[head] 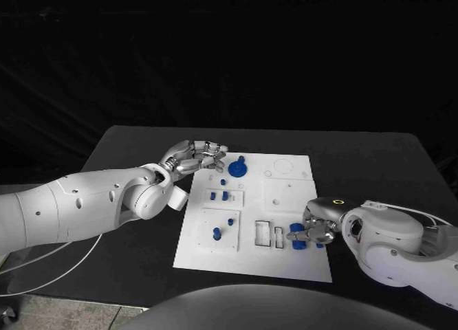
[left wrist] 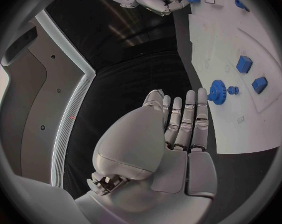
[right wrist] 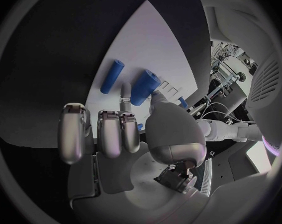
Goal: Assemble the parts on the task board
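**Blue cylinder in the right hand, most of the board still loose**

Blue is what you're watching: your right hand (head: pixel 313 230) hovers well above the near right corner of the task board (head: pixel 289 189), and in the right wrist view a thick blue cylinder (right wrist: pixel 142 87) lies pinched between thumb and a finger, the other fingers (right wrist: pixel 110 132) curled beside it. A slimmer blue peg (right wrist: pixel 112 76) lies loose on the white plate just beside it, not yet touched.

Your left hand (head: pixel 194 158) hangs at the far left edge of the board. From its wrist view the fingers (left wrist: pixel 185 117) run straight and side by side, with nothing in them; the blue gear (left wrist: pixel 217 91) sits near their tips, apart from them.

Progress looks early to middling, by my read. The gear seems seated at the far end, and two small blue blocks (left wrist: pixel 243 63) rest on the plate; whether they are fully home, you can't tell. Small pieces near the middle pocket (head: pixel 221 232) and the near slots (head: pixel 271 235) look unfinished. Next up, likely: place that cylinder.
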`<act>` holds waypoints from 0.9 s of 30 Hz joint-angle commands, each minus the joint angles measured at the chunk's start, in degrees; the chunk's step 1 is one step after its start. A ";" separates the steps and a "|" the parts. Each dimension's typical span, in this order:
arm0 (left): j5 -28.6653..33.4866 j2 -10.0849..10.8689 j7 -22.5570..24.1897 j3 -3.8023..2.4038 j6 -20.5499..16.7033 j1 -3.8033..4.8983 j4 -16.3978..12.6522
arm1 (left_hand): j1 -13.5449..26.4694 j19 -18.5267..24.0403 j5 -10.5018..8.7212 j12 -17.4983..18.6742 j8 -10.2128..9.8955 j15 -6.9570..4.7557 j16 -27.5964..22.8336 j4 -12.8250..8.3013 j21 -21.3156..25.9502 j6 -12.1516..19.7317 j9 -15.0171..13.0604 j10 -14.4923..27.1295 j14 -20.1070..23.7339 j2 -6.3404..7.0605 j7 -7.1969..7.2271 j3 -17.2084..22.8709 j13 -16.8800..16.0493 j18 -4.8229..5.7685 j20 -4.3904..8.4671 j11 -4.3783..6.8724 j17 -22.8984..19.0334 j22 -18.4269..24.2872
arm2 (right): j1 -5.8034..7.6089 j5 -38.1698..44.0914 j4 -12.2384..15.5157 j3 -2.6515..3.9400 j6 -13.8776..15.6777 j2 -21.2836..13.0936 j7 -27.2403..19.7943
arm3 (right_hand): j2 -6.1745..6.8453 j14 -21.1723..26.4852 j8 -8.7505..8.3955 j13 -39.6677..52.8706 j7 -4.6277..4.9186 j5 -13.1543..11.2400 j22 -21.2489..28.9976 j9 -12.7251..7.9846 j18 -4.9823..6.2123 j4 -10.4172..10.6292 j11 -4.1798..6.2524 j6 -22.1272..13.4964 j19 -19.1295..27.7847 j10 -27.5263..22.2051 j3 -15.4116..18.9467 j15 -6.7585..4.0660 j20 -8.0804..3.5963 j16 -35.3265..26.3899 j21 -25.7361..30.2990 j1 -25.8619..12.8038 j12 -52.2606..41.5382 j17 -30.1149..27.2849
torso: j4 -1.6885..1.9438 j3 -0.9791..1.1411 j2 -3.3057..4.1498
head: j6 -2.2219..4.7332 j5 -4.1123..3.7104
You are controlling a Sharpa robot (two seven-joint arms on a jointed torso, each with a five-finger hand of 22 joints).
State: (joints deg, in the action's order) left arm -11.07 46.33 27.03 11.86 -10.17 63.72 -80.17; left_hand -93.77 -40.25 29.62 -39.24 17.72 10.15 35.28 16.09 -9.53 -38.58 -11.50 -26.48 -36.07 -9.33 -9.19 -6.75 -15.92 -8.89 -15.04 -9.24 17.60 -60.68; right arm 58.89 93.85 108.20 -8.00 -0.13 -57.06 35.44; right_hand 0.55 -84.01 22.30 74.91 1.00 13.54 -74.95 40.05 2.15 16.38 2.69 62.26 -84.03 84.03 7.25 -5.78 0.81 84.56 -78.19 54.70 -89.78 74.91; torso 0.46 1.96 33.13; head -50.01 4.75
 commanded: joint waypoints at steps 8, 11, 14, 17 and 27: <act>0.23 -0.14 -0.11 -0.03 1.83 -0.12 0.01 | -0.54 0.14 0.31 0.22 0.04 0.00 0.35 -0.04 0.15 0.05 0.11 0.05 0.05 -0.16 -0.31 0.38 0.09 0.15 0.36 -0.54 -0.11 -0.11 | -1.33 3.70 -1.35 -0.01 -4.90 1.73 1.11 | -0.14 -4.22 2.59 15.09 -0.57 4.88 -11.18 4.63 0.68 -0.17 0.64 -1.02 -1.50 5.97 0.33 -0.69 -0.75 -1.02 1.01 2.10 -0.22 6.81 | 0.00 0.04 -0.04 | 0.01 0.05; 0.23 -0.14 -0.23 -0.03 1.95 -0.14 0.00 | -0.56 0.18 0.43 0.26 0.03 0.01 0.35 -0.02 0.15 0.09 0.15 0.08 0.09 -0.21 -0.31 0.51 0.15 0.18 0.38 -0.60 -0.13 -0.19 | -1.63 3.98 -1.64 0.00 -5.09 2.12 1.11 | -0.10 -4.19 2.91 15.09 -0.66 9.83 -11.14 5.87 0.73 -0.95 0.72 -1.85 -1.47 5.97 -0.10 -0.76 -0.87 -1.23 1.28 4.12 -0.22 6.59 | 0.01 0.04 -0.04 | 0.01 0.13; 0.23 -0.15 -0.32 -0.03 2.03 -0.16 -0.01 | -0.56 0.18 0.43 0.26 0.03 0.01 0.35 -0.02 0.15 0.09 0.15 0.08 0.09 -0.21 -0.31 0.51 0.15 0.18 0.38 -0.60 -0.13 -0.19 | -1.76 4.06 -1.74 0.00 -4.96 2.23 1.10 | -0.12 -4.19 2.90 15.09 -0.73 15.49 -11.14 6.52 0.73 -1.89 0.80 -2.53 -1.49 5.97 -0.92 -0.86 -0.95 -1.31 1.39 6.25 -0.22 6.52 | 0.00 0.04 -0.05 | 0.01 0.17; 0.23 -0.18 -0.44 -0.03 2.14 -0.19 0.00 | -0.56 0.18 0.43 0.26 0.03 0.01 0.35 -0.02 0.15 0.09 0.15 0.08 0.09 -0.21 -0.31 0.51 0.15 0.18 0.38 -0.60 -0.13 -0.19 | -1.84 4.10 -1.82 0.00 -4.89 2.29 1.08 | 0.06 -4.17 2.39 15.09 -0.67 20.97 -11.13 6.83 0.75 -2.69 0.79 -3.54 -1.49 5.97 -1.91 -0.86 -1.00 -1.46 1.53 8.12 -0.22 6.37 | -0.02 0.02 -0.08 | 0.01 0.21; 0.23 -0.23 -0.70 -0.03 2.44 -0.31 0.03 | -0.55 0.23 0.53 0.31 0.00 0.02 0.35 0.00 0.15 0.15 0.19 0.13 0.14 -0.25 -0.33 0.64 0.22 0.21 0.41 -0.70 -0.15 -0.27 | -1.90 -1.23 -1.93 0.02 -0.86 2.21 0.64 | 2.05 -4.33 0.44 15.09 -0.42 41.66 -11.35 6.83 0.62 -5.14 0.70 -5.35 -1.79 5.97 -8.98 -0.87 -1.06 -1.08 1.07 13.54 -0.22 6.89 | 0.00 0.06 -0.14 | 0.01 0.37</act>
State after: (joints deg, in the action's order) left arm -11.06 46.22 26.27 11.86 -9.08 63.46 -80.11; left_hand -93.93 -40.05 29.84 -39.24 17.72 10.15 35.28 16.17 -9.53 -38.58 -11.35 -26.28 -36.07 -9.50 -9.19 -6.36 -15.75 -8.90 -14.84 -9.44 17.50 -60.92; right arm 57.37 95.78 106.95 -7.69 -2.36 -54.71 35.59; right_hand 4.45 -84.01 24.71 74.90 2.03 54.33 -74.92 47.11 2.15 16.73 2.89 58.73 -84.02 83.84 4.08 -6.14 -0.02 83.25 -76.88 64.97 -89.78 74.90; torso 0.43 1.98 33.01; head -50.01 5.09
